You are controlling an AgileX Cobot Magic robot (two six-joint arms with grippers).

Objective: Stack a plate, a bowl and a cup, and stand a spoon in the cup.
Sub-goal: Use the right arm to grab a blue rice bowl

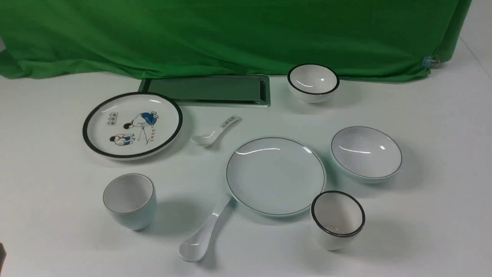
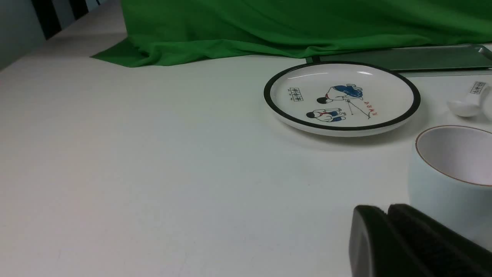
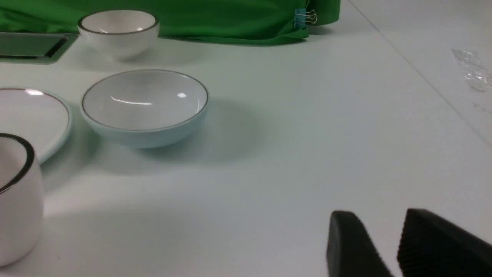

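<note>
Left claw (image 2: 386, 215) clenched, empty, low over bare table (image 2: 153, 173); cup (image 2: 453, 173) just beside it. Right claw (image 3: 378, 231) parted, empty, open table around; bowl (image 3: 144, 107) well apart, plate (image 3: 30, 115) beyond. Two plates, two bowls, two cups, two spoons; spoon (image 1: 203, 234) handle tip at plate's edge. Nothing stacked yet.

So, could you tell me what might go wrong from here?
The black-rimmed cup stands right by the plate, nearer than the pale blue-green cup, so it may be picked by mistake. It could also be knocked as the bowl comes over to the plate. The spoon lies flat, handle end at the plate's rim: probably awkward to grasp.
</note>
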